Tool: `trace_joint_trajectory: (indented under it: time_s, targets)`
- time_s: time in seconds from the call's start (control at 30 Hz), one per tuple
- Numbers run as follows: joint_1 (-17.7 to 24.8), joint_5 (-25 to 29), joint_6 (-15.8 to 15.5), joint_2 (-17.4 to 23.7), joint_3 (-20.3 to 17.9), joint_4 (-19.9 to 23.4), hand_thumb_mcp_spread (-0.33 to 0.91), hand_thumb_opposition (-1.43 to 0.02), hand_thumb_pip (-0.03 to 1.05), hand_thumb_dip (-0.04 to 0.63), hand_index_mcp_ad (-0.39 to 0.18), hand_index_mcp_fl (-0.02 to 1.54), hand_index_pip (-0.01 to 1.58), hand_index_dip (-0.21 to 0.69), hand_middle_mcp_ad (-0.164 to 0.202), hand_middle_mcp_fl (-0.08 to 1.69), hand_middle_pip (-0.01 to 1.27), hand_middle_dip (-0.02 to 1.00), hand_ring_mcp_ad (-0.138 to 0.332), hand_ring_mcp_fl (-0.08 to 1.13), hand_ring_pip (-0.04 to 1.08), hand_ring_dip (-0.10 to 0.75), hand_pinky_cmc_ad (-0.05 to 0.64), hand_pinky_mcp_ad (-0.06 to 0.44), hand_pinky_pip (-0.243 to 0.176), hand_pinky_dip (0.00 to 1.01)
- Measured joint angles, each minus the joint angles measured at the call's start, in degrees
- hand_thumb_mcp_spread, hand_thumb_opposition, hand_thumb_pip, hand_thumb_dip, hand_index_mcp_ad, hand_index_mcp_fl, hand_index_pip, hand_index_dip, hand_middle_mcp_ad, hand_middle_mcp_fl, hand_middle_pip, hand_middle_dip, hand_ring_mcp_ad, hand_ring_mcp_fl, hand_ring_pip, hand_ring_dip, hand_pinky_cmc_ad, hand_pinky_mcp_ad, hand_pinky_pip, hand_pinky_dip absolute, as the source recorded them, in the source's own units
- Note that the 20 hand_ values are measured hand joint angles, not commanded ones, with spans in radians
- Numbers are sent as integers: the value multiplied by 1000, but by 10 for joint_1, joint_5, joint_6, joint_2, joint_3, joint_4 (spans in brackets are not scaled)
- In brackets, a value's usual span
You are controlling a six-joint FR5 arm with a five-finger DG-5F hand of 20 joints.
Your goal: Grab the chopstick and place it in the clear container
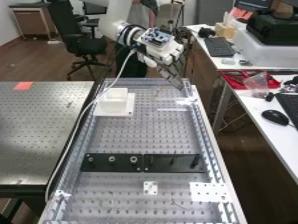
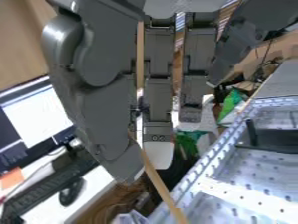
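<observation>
perforated metal bench [image 1: 133, 135]
white base [image 1: 130, 106] toward the far end, black strip [image 1: 156, 162] across, small plate [image 1: 150, 188], wide plate [image 1: 209, 192] (both white) nearer

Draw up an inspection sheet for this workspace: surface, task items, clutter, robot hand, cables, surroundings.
Surface: perforated metal bench, raised rails along both long sides.
Task items: chopstick in the robot hand; pale square container on a white plate.
Clutter: two black strips across the bench; smaller white plates nearer the camera.
Robot hand: closed on the chopstick, near the bench's far end.
Cables: white cable from the arm along the bench's left side.
Surroundings: office chair, keyboard, mouse.
</observation>
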Motion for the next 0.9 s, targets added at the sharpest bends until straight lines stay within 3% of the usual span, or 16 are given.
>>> trace_joint_trajectory:
  time_s: [0.17,0.27,0.4,0.63,0.9]
  targets:
    - [-1,11,29,-33,44,-72,627,-1098,508,250,-122,1164,679,112,-9,1237,518,571,84,866,24,391,545,180,84,195]
    - [-3,16,50,-51,70,-108,627,-1098,508,250,-126,1161,663,113,-9,1237,518,571,86,831,14,391,543,183,80,192]
    - [-4,19,62,-68,94,-128,625,-1100,508,250,-126,1178,660,126,-10,1241,517,574,86,846,21,389,541,182,80,204]
    - [-3,20,54,-87,122,-142,625,-1100,508,250,-126,1178,644,126,-10,1237,518,571,82,836,16,389,534,182,80,230]
    - [-3,12,66,-118,163,-191,625,-1096,508,250,-124,1192,628,127,-12,1237,518,571,82,838,17,389,534,188,80,253]
